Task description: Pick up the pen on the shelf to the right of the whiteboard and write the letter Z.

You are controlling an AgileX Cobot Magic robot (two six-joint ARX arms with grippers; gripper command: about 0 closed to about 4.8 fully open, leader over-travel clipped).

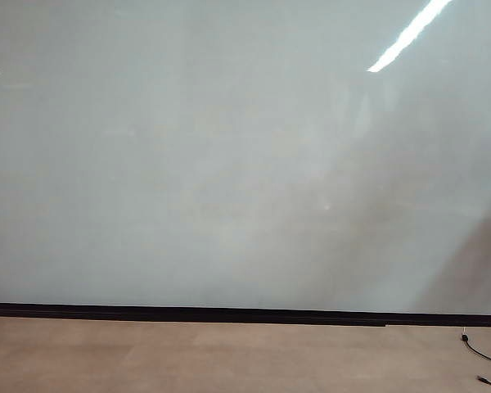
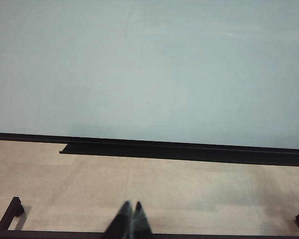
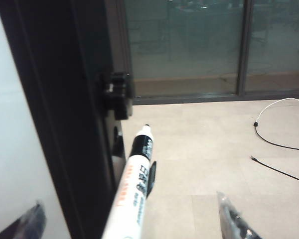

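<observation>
1. the whiteboard (image 1: 229, 164) is blank and fills the exterior view above the floor (image 1: 188, 360).
2. left gripper (image 2: 129, 209) hangs low over the floor, its fingers (image 2: 139, 221) clenched together, empty.
3. right gripper (image 3: 134, 219) has its fingers (image 3: 234, 219) spread wide.
4. the pen (image 3: 134, 184) stands between them beside the board's dark frame (image 3: 65, 99), not gripped.

You see even, soft indoor light; a ceiling lamp's bright streak glares on the whiteboard (image 1: 229, 164) at one o'clock. The right gripper's fingertips (image 3: 236, 221) blur.
</observation>
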